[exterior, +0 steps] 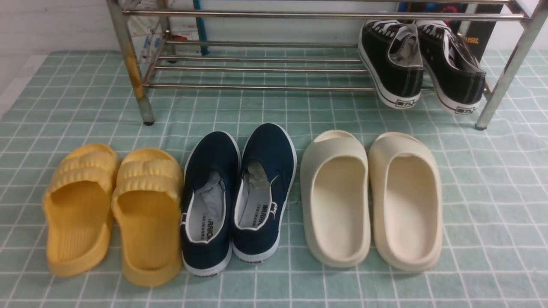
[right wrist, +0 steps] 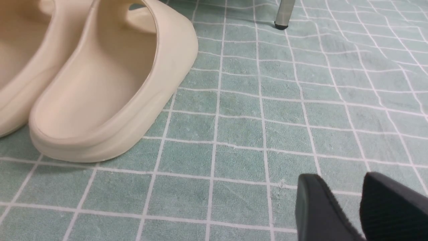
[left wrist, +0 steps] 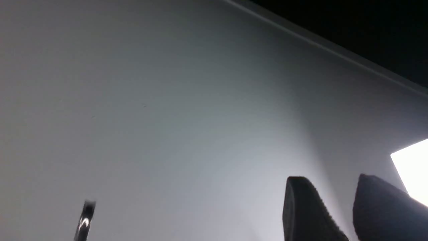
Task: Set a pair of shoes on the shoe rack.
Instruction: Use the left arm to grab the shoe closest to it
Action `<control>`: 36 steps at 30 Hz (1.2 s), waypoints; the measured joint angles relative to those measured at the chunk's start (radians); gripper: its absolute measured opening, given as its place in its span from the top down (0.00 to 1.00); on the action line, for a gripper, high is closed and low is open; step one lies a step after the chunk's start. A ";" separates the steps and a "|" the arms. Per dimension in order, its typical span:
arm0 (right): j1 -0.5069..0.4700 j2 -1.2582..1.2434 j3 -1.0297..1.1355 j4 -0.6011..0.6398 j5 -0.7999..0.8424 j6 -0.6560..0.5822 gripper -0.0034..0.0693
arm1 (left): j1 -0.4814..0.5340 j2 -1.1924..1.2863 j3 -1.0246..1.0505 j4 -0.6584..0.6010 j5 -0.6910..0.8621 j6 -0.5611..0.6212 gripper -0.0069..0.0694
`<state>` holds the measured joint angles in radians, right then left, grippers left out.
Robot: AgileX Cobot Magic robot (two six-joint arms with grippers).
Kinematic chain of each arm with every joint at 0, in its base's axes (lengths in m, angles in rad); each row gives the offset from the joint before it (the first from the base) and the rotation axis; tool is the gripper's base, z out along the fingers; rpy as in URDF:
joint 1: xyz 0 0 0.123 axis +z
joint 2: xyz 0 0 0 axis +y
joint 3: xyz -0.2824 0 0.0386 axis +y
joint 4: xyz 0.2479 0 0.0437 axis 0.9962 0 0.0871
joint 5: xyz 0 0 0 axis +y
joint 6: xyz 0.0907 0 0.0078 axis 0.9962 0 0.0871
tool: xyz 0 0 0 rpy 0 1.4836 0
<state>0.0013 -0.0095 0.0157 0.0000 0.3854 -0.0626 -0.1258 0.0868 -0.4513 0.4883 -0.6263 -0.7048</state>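
The two blue shoes sit on the tabletop (exterior: 492,192), which has a green cloth with white squares. They are in the middle of the front view, a little toward 6 o'clock. The left blue shoe (exterior: 209,201) and the right blue shoe (exterior: 263,188) lie side by side and touch. Their toes point to 12 o'clock and their heels to 6 o'clock. Each has a white sole and grey paper stuffed inside. They are not yet on the shoe rack (exterior: 265,69).

The shoe rack stands at 12 o'clock, behind all the shoes on the cloth. It is made of thin shiny bars. Two black sneakers (exterior: 396,64) lean on its low bars at about 1 o'clock, with their heels toward the camera.

The yellow slides (exterior: 147,205) are at 9 o'clock from the blue shoes, just beside them. The cream slides (exterior: 334,196) are at 3 o'clock from them, also close.

The right jaws are a little spread and pinch nothing. They are over the green cloth near one cream slide (right wrist: 110,83), not touching it. One rack leg (right wrist: 284,13) shows far behind.

The left jaws are also a little spread with nothing between them. Mostly a plain grey surface shows past them.
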 joint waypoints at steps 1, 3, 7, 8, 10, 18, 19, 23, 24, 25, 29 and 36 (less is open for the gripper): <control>0.000 0.000 0.000 0.000 0.000 0.000 0.63 | 0.000 0.041 -0.051 0.092 0.001 -0.055 0.60; 0.000 0.000 0.000 0.000 0.000 0.000 0.63 | 0.000 0.111 -0.111 0.209 0.036 -0.139 0.60; 0.000 0.000 0.000 0.000 0.000 0.000 0.63 | 0.000 0.257 -0.168 0.261 0.308 -0.221 0.66; 0.000 0.000 0.000 0.000 0.000 0.000 0.63 | 0.000 0.303 -0.175 0.261 0.418 -0.235 0.69; 0.000 0.000 0.000 0.000 0.000 0.000 0.62 | 0.000 0.386 -0.181 0.253 0.602 -0.251 0.75; 0.000 0.000 0.000 0.000 0.000 0.000 0.62 | 0.000 0.795 -0.274 -0.294 1.306 0.044 0.93; 0.000 0.000 0.000 0.000 0.000 0.000 0.62 | 0.000 0.834 -0.295 -0.385 1.353 0.124 0.93; 0.000 0.000 0.000 0.000 0.000 0.000 0.62 | 0.000 0.995 -0.371 -0.756 1.464 0.444 0.93; 0.000 0.000 0.000 0.000 0.000 0.000 0.62 | 0.000 1.037 -0.383 -0.844 1.460 0.532 0.93; 0.000 0.000 0.000 0.000 0.000 0.000 0.62 | 0.000 1.043 -0.384 -0.856 1.458 0.532 0.93; 0.000 0.000 0.000 0.000 0.000 0.000 0.62 | 0.000 1.166 -0.392 -0.948 1.404 0.642 0.92; 0.000 0.000 0.000 0.000 0.000 0.000 0.62 | -0.087 1.320 -0.406 -0.918 1.354 0.637 0.67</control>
<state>0.0013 -0.0095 0.0157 0.0000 0.3854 -0.0626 -0.2132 1.4065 -0.8574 -0.4293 0.7280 -0.0682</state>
